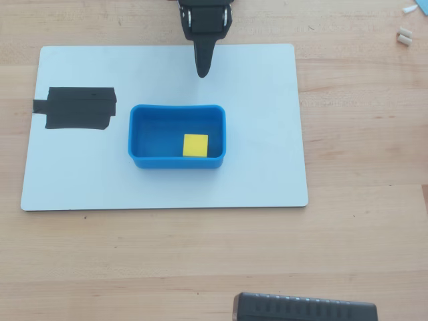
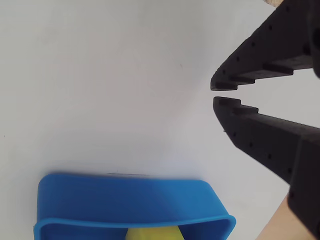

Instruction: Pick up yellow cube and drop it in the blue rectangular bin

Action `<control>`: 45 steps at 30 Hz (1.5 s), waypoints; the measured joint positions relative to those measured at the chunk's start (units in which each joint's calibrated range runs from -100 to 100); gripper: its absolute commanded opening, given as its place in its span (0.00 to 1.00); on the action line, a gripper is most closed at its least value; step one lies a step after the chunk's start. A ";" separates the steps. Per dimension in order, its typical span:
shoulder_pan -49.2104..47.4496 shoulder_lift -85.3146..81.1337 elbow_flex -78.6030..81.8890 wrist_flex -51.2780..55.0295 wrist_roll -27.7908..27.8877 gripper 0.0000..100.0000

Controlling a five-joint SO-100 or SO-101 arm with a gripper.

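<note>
The yellow cube (image 1: 195,145) lies inside the blue rectangular bin (image 1: 176,162), towards its right side in the overhead view. The bin stands in the middle of a white board (image 1: 267,134). My black gripper (image 1: 202,71) is at the board's far edge, above the bin in the picture and apart from it. In the wrist view the gripper (image 2: 216,93) enters from the right with its jaws nearly together and nothing between them. The bin's rim (image 2: 125,200) shows at the bottom of that view, with a sliver of the cube (image 2: 152,233) inside.
A flat black tape patch (image 1: 77,108) lies on the board's left part. The board rests on a wooden table (image 1: 200,254). A dark ridged object (image 1: 304,309) sits at the table's near edge. Small white bits (image 1: 404,37) lie at the top right.
</note>
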 measured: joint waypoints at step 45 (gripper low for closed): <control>0.95 -25.39 5.21 10.60 0.15 0.00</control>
